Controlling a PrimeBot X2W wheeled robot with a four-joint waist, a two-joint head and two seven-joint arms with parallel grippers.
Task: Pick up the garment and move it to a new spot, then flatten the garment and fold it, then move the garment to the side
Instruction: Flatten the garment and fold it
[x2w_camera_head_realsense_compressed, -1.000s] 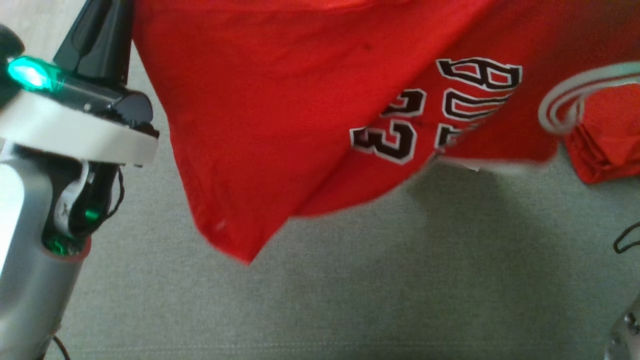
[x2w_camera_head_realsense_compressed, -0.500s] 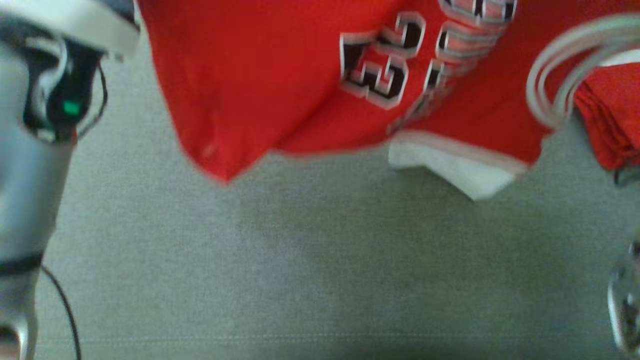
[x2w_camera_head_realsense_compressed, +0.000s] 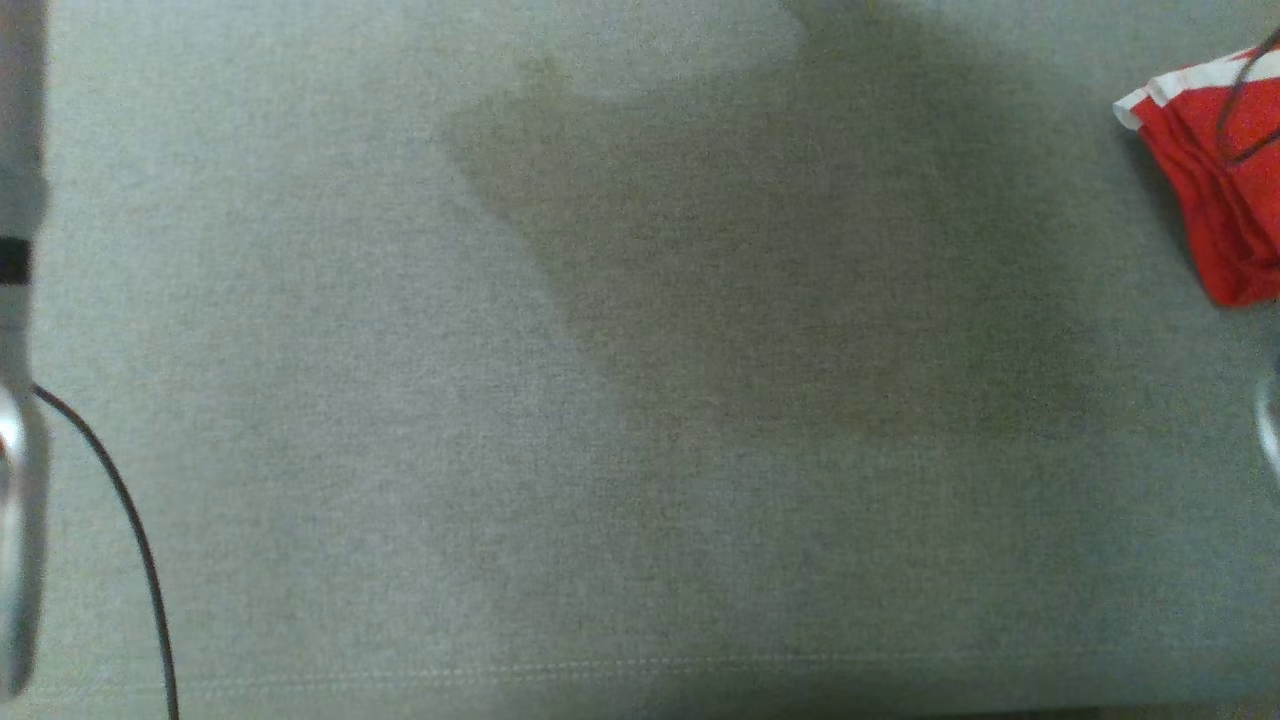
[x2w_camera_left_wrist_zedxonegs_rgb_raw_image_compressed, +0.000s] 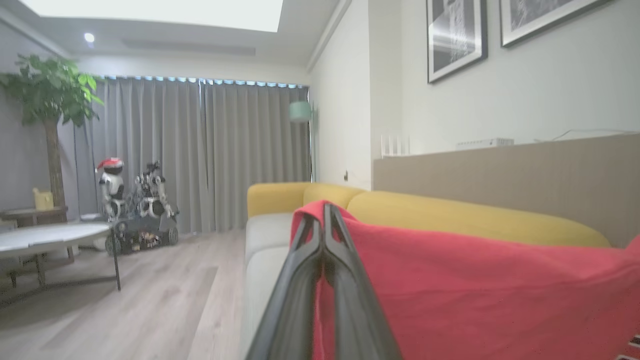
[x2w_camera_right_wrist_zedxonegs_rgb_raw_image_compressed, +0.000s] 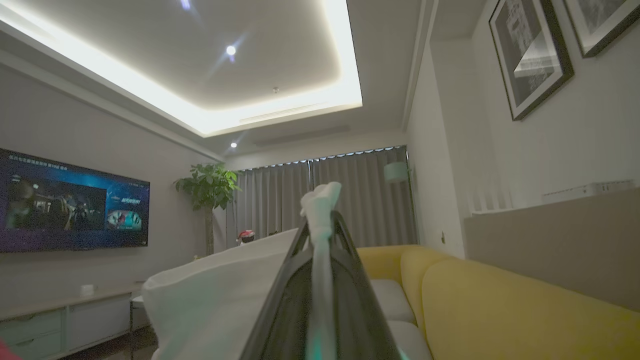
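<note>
Grey sofa seat (x2w_camera_head_realsense_compressed: 300, 400) sits below w/ a broad shadow (x2w_camera_head_realsense_compressed: 800, 280), garment (x2w_camera_left_wrist_zedxonegs_rgb_raw_image_compressed: 475, 290) hung above it betw. both arms, long axis gripper-to-gripper: left gripper (x2w_camera_left_wrist_zedxonegs_rgb_raw_image_compressed: 324, 210) pinched shut on red edge, right gripper (x2w_camera_right_wrist_zedxonegs_rgb_raw_image_compressed: 321, 225) clamped on its white part (x2w_camera_right_wrist_zedxonegs_rgb_raw_image_compressed: 215, 295).

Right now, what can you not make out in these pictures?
Left wrist view: the red shirt runs past the bottom and right edges; its shape is hidden.
Right wrist view: white cloth in the right gripper; whether it belongs to the shirt is unclear.
Head view: red bundle, blurred, cut by the right edge.
</note>
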